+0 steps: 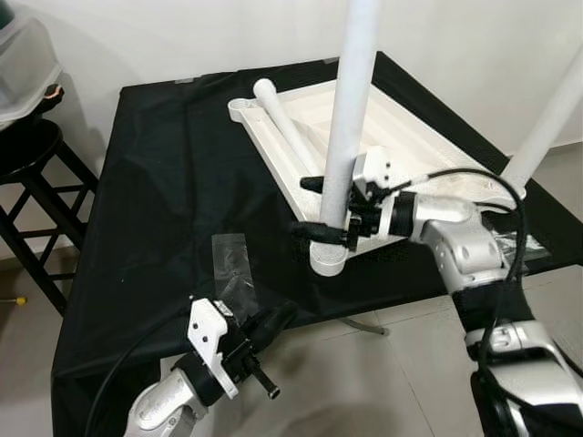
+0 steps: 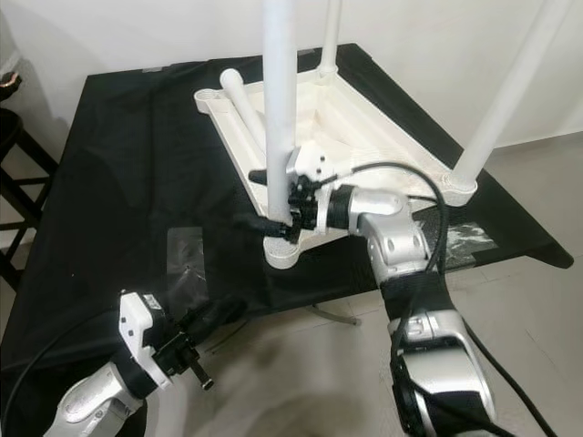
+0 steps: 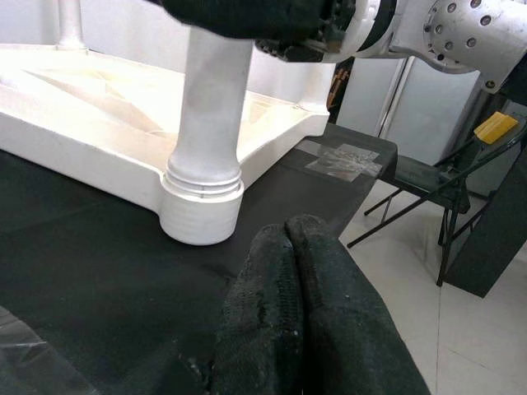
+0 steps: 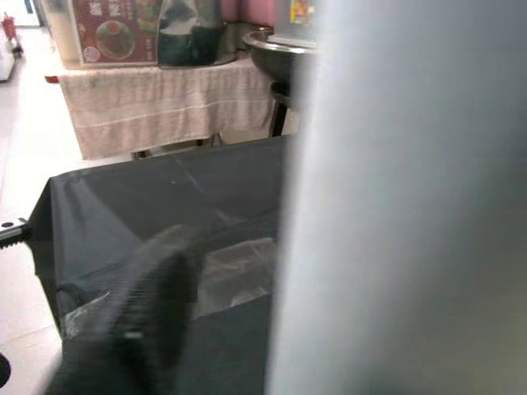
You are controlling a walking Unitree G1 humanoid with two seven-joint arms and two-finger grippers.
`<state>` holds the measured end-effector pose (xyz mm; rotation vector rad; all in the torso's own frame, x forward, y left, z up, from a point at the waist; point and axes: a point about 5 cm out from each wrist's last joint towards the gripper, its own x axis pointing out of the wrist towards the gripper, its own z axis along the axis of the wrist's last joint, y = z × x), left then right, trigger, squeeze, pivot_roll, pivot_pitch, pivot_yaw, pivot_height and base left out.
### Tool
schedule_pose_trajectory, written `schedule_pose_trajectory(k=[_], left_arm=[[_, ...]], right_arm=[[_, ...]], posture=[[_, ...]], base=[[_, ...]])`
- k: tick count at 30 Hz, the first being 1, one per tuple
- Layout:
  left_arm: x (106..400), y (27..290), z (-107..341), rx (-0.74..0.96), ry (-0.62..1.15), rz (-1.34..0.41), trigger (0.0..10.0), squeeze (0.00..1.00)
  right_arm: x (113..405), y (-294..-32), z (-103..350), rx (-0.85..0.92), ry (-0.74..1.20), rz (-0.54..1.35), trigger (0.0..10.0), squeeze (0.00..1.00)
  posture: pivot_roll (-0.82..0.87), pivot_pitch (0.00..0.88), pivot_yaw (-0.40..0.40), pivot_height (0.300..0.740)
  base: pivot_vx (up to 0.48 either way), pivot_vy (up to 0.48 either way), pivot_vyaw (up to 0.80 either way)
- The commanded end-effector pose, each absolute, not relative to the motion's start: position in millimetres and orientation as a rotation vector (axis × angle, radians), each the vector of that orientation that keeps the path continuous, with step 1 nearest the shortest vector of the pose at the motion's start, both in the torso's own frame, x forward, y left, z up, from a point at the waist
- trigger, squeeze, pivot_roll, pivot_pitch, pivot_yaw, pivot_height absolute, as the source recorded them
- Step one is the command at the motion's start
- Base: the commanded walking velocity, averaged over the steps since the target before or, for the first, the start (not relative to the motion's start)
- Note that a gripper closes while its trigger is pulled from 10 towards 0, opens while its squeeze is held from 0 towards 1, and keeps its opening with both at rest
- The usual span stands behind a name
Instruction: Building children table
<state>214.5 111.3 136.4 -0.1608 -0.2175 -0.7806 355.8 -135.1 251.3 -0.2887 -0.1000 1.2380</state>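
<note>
On the black-draped bench lies one white tabletop, upside down, with three legs upright in its corners and a fourth leg lying loose on it. Reaching in from the right with elbow bent, the right gripper has its fingers open around the near leg just above its socket. The left gripper hangs at the bench's near edge, fingers pressed together, beside a plastic bag.

I see a black stool left of the cloth-covered table, clear plastic wrappers on the cloth.
</note>
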Motion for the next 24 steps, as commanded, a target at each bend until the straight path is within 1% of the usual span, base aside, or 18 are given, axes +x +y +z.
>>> schedule_pose_trajectory(k=[1, 2, 8, 10, 11, 12, 14, 15, 17, 18, 19, 20, 21, 22, 23, 24], left_arm=[[212.2, 111.6, 135.9, -0.148, -0.214, -0.779, 10.0, 0.0], [212.0, 111.8, 136.0, -0.149, -0.214, -0.778, 10.0, 0.0], [212.0, 112.0, 136.0, -0.149, -0.213, -0.78, 10.0, 0.0], [211.8, 112.1, 136.0, -0.148, -0.212, -0.78, 10.0, 0.0], [211.6, 111.9, 136.1, -0.148, -0.212, -0.781, 10.0, 0.0], [211.6, 111.9, 136.1, -0.148, -0.212, -0.781, 10.0, 0.0], [211.2, 111.6, 136.4, -0.149, -0.212, -0.781, 10.0, 0.0], [211.2, 111.6, 136.4, -0.149, -0.212, -0.781, 10.0, 0.0], [210.9, 111.8, 136.9, -0.151, -0.214, -0.779, 10.0, 0.0], [210.9, 111.8, 136.9, -0.151, -0.214, -0.779, 10.0, 0.0], [210.9, 113.4, 137.0, -0.15, -0.215, -0.777, 10.0, 0.0], [210.9, 113.4, 137.0, -0.15, -0.215, -0.777, 10.0, 0.0], [211.1, 114.0, 137.6, -0.15, -0.215, -0.776, 10.0, 0.0], [211.3, 114.3, 138.1, -0.15, -0.216, -0.776, 10.0, 0.0], [211.3, 114.3, 138.1, -0.15, -0.216, -0.776, 10.0, 0.0], [213.0, 115.0, 138.1, -0.149, -0.215, -0.78, 10.0, 0.0]], right_arm=[[352.8, -129.9, 248.1, -0.274, -0.089, 1.316, 2.9, 0.0], [352.7, -131.0, 248.8, -0.279, -0.079, 1.358, 0.0, 0.0], [353.4, -134.2, 247.8, -0.286, -0.061, 1.39, 0.0, 0.0], [356.3, -138.0, 243.3, -0.304, -0.051, 1.355, 0.0, 0.0], [360.2, -142.7, 237.1, -0.318, -0.04, 1.281, 0.0, 0.0], [360.2, -142.7, 237.1, -0.318, -0.04, 1.281, 0.0, 0.0], [363.5, -152.5, 223.3, -0.337, -0.014, 1.151, 0.0, 0.0], [363.5, -152.5, 223.3, -0.337, -0.014, 1.151, 0.0, 0.0], [359.3, -161.5, 201.4, -0.309, 0.046, 0.977, 0.0, 0.0], [359.3, -161.5, 201.4, -0.309, 0.046, 0.977, 0.0, 0.0], [351.9, -166.2, 168.6, -0.179, 0.096, 0.435, 0.0, 0.0], [351.9, -166.2, 168.6, -0.179, 0.096, 0.435, 0.0, 0.0], [343.8, -175.6, 156.0, -0.115, 0.127, 0.113, 0.0, 0.0], [335.8, -183.7, 147.5, -0.078, 0.159, -0.093, 0.0, 0.0], [335.8, -183.7, 147.5, -0.078, 0.159, -0.093, 0.0, 0.0], [304.8, -151.2, 128.8, -0.115, 0.222, 0.093, 0.0, 0.0]], posture=[[-0.01, 0.178, 0.006, 0.74], [-0.01, 0.178, 0.01, 0.74], [0.0, 0.178, 0.013, 0.74], [0.0, 0.183, 0.016, 0.74], [0.0, 0.183, 0.015, 0.74], [0.0, 0.183, 0.015, 0.74], [0.0, 0.185, 0.013, 0.74], [0.0, 0.185, 0.013, 0.74], [-0.02, 0.197, -0.002, 0.74], [-0.02, 0.197, -0.002, 0.74], [-0.03, 0.199, -0.009, 0.74], [-0.03, 0.199, -0.009, 0.74], [-0.04, 0.201, -0.008, 0.74], [-0.04, 0.201, -0.008, 0.74], [-0.04, 0.201, -0.008, 0.74], [-0.06, 0.197, 0.024, 0.74]], base=[[0.0, 0.0, 0.0], [0.0, 0.0, 0.0], [0.0, 0.0, 0.0], [0.0, 0.0, 0.0], [0.0, 0.0, 0.0], [0.0, 0.0, 0.0], [0.0, 0.0, 0.0], [0.0, 0.0, 0.0], [0.0, 0.0, 0.0], [0.0, 0.0, 0.0], [0.0, 0.0, 0.0], [0.0, 0.0, 0.0], [0.0, 0.0, 0.0], [0.0, 0.0, 0.0], [0.0, 0.0, 0.0], [0.0, 0.0, 0.0]])
